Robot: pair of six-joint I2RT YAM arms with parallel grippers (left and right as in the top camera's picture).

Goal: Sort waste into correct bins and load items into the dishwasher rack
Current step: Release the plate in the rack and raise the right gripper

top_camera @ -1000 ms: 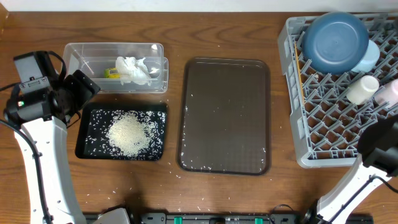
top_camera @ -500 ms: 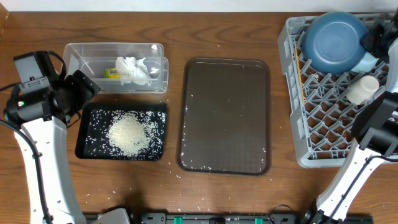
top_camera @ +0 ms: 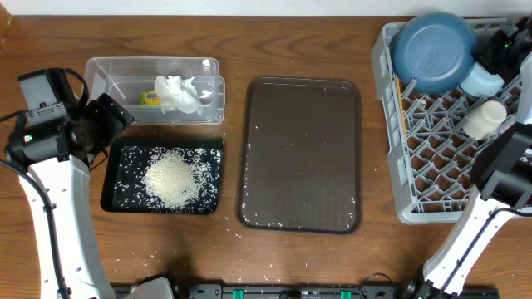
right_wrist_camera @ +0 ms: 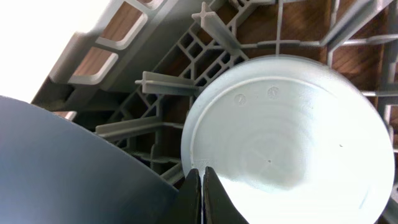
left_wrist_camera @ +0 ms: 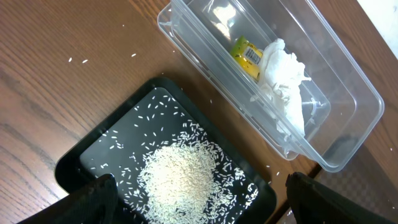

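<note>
The grey dishwasher rack [top_camera: 416, 191] holds the dark-blue plate [top_camera: 432, 50], the light-blue bowl [top_camera: 484, 80], one white cup [top_camera: 485, 119] and thin wooden chopsticks [top_camera: 405, 93]. My right gripper [right_wrist_camera: 203, 171] is shut, its tips between the plate [right_wrist_camera: 62, 168] and the bowl's underside [right_wrist_camera: 286, 137]. The clear box [top_camera: 108, 71] holds the yellow-green wrapper [left_wrist_camera: 247, 55] and the white napkin [left_wrist_camera: 283, 78]. The black tray [top_camera: 116, 199] holds the rice heap [left_wrist_camera: 180, 177]. My left gripper [left_wrist_camera: 200, 186] is open above the rice.
The brown serving tray [top_camera: 301, 154] lies mid-table with a few stray rice grains on it. More grains are scattered on the wood near the front edge. My right arm [top_camera: 507, 178] crosses the rack's right side and hides part of it.
The right gripper has moved into the rack's far corner. The dark-blue plate has shifted left, baring more of the bowl. The left arm has not moved.
</note>
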